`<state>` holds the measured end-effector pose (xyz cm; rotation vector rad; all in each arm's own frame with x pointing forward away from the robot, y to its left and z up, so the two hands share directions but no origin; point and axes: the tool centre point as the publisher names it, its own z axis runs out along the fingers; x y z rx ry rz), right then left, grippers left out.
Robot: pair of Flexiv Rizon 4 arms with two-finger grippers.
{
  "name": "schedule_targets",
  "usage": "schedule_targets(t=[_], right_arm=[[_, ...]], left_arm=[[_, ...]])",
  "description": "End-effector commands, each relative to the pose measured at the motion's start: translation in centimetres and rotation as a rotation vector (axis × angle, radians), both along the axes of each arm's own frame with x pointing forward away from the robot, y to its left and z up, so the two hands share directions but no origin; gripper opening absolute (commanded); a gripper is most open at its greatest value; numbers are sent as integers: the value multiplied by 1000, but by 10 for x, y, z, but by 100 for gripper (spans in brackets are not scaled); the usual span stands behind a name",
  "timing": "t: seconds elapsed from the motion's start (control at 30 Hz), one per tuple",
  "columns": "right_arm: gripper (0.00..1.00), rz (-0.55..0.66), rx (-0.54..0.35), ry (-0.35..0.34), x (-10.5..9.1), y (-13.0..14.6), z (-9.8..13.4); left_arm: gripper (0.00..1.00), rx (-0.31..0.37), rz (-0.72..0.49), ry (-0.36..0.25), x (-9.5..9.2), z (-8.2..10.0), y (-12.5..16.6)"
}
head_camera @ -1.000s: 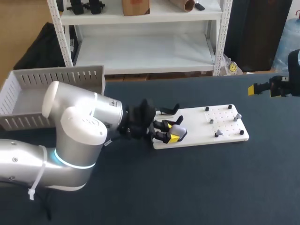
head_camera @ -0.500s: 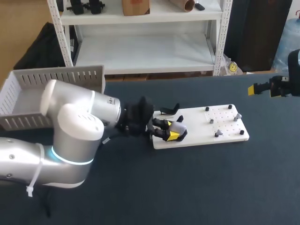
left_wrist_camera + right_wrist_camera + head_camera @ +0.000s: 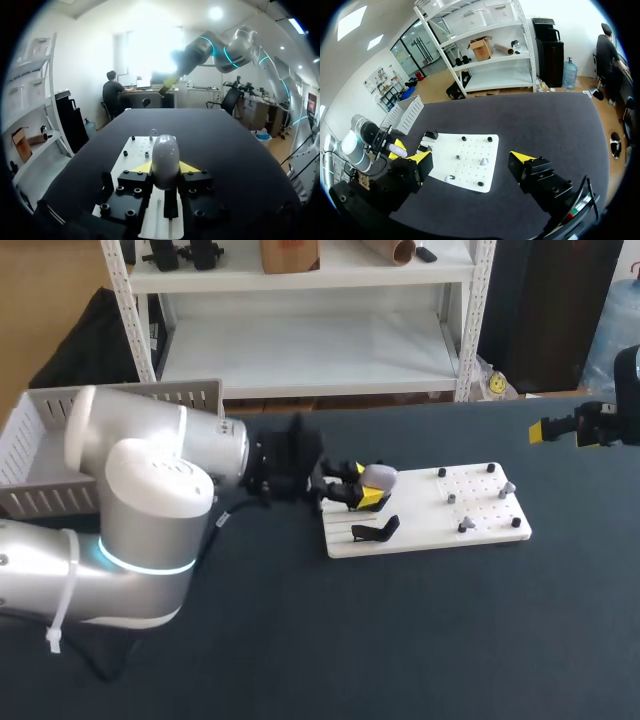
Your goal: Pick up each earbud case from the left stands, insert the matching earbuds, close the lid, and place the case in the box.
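At the near side of the dark cloth-covered table [image 3: 420,640], at about eight o'clock from its middle in the head view, the bulky silver left arm [image 3: 150,510] comes in, with its black wrist stretched toward three o'clock. The left tool [image 3: 362,492] is clenched on a smooth, pale grey, rounded earbud case [image 3: 377,476]. In the left wrist view both yellow tips are pressed against the case from two sides. The case is held over the nine o'clock end of a flat white rectangular pegboard [image 3: 420,530] (whether its lid is open cannot be told).

A low black plastic stand [image 3: 376,530] rests on the board at the case's six o'clock, apart from it. Toward the board's three o'clock end, a small grey earbud [image 3: 464,526] is set near the front edge. A second grey earbud [image 3: 508,487] is set farther back, among short black pegs [image 3: 441,473].

Farther off, at about two o'clock over the table's right edge, the right tool [image 3: 560,432] hangs released. Its fingers are spread wide with nothing between them, and it is well apart from the board. Farthest, at ten o'clock, a light grey slotted plastic box [image 3: 150,400] stands behind the left arm.
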<state>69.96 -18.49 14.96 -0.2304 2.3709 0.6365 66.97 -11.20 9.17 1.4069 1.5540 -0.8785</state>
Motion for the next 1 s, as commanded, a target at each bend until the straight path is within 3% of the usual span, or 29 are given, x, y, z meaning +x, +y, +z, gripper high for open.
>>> schedule_targets(t=[0.03,0.13,0.4,1.0], right_arm=[[100,1,-1,1,0,0,0],[100,43,20,-12,-7,20,1],[100,72,-34,-45,-29,64,3],[100,202,-34,13,-40,120,-11]], left_arm=[[0,-14,25,-31,-3,6,0],[0,-9,21,-41,3,10,-4],[0,-35,53,-69,25,13,-19],[0,-83,-19,-88,43,28,-61]])
